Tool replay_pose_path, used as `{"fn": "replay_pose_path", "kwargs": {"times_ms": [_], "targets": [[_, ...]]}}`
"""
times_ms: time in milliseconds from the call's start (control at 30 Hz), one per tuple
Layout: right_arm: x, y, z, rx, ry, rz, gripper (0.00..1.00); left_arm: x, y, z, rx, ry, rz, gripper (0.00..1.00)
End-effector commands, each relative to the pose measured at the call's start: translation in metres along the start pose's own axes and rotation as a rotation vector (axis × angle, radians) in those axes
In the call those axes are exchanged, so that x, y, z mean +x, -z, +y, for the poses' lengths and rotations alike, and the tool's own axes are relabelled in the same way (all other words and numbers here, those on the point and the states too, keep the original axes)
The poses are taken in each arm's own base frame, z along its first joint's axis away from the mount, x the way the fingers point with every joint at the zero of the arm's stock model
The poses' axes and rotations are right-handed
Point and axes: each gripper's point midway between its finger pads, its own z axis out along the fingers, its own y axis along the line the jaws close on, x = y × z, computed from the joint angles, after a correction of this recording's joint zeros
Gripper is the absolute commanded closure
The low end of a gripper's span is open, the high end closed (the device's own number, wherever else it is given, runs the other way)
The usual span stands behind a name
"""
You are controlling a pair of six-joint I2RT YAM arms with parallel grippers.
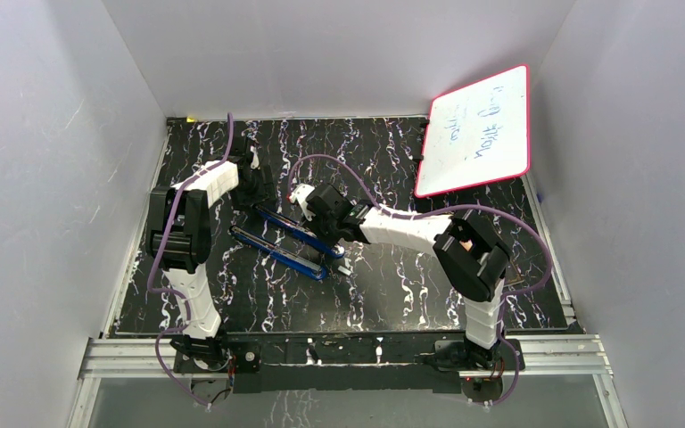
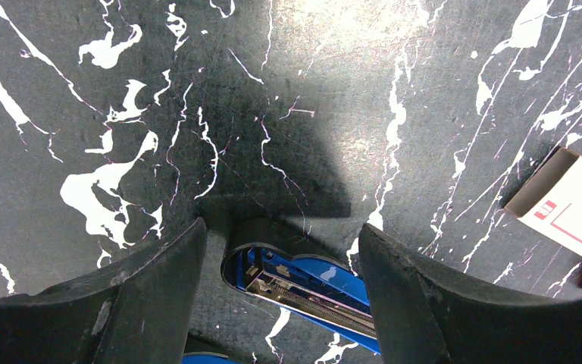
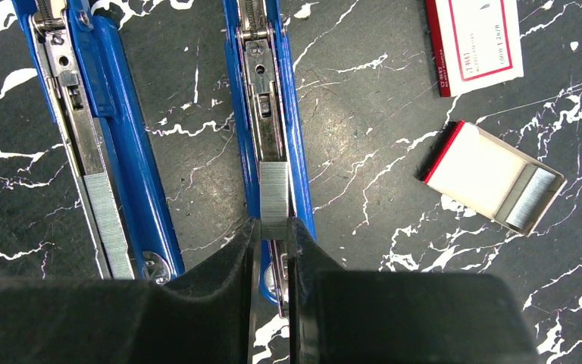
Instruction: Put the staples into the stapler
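Two long blue stapler parts lie open side by side on the black marbled table. In the right wrist view the middle one (image 3: pixel 261 91) shows its metal channel, and a short grey strip of staples (image 3: pixel 274 199) lies along it. My right gripper (image 3: pixel 274 225) is shut on the near end of that strip. The left stapler part (image 3: pixel 121 144) holds another strip (image 3: pixel 106 216) in its rail. My left gripper (image 2: pixel 280 227) stands open, its fingers either side of the blue stapler's end (image 2: pixel 311 284) without touching it. From above, both grippers (image 1: pixel 254 185) (image 1: pixel 321 223) meet at the stapler (image 1: pixel 287 234).
An open staple tray (image 3: pixel 477 163) with a grey block of staples (image 3: pixel 530 199) lies right of the stapler. Its red-and-white box sleeve (image 3: pixel 474 42) lies beyond it. A whiteboard (image 1: pixel 477 129) leans at the back right. White walls enclose the table.
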Motion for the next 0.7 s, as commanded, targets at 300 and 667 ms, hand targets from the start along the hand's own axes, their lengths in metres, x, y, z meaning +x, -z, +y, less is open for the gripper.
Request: {"fn": "replay_pose_path", "kwargs": {"times_ms": [300, 667], "targets": [[-0.0029, 0.0058, 0.0010, -0.003, 0.007, 0.017, 1.00, 0.0017, 0.0021, -0.0068, 0.026, -0.005, 0.023, 0.29], [-0.0021, 0.0082, -0.0003, -0.003, 0.035, 0.024, 1.00, 0.0014, 0.0023, -0.0068, 0.027, -0.004, 0.023, 0.29]]}}
